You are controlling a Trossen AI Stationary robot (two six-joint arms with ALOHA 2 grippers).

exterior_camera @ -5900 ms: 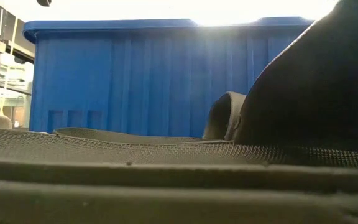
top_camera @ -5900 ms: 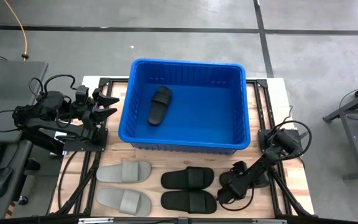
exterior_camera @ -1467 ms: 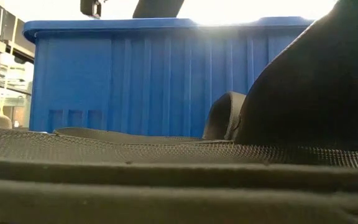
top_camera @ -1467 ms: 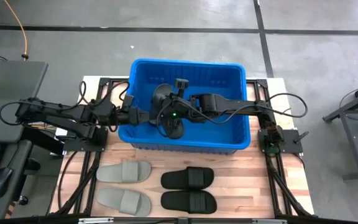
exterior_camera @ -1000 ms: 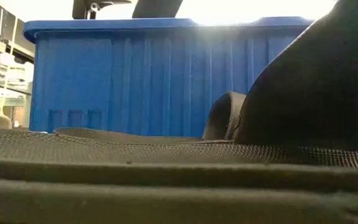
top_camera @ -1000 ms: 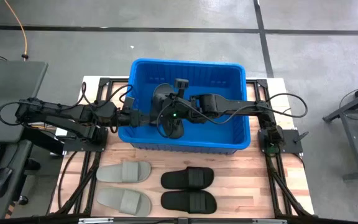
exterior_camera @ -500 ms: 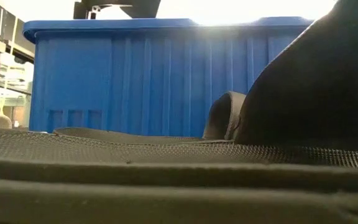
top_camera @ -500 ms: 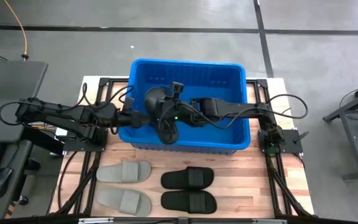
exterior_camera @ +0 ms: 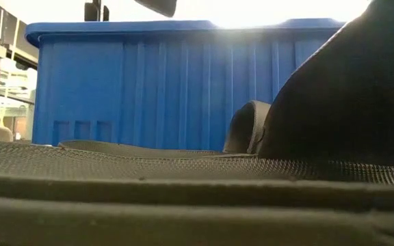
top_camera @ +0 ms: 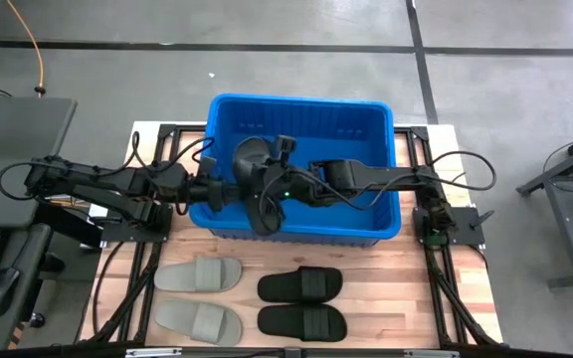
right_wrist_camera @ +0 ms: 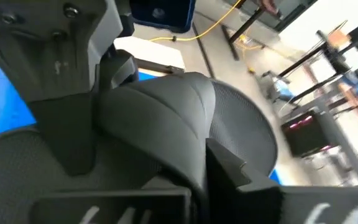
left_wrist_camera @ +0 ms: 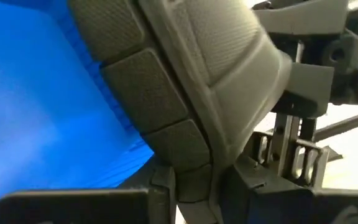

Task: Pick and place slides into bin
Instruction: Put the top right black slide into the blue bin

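Above the blue bin [top_camera: 376, 204], a black slide [top_camera: 254, 174] clenched by both hands.

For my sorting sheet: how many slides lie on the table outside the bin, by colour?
Grey slides: 2
Black slides: 2
Total: 4
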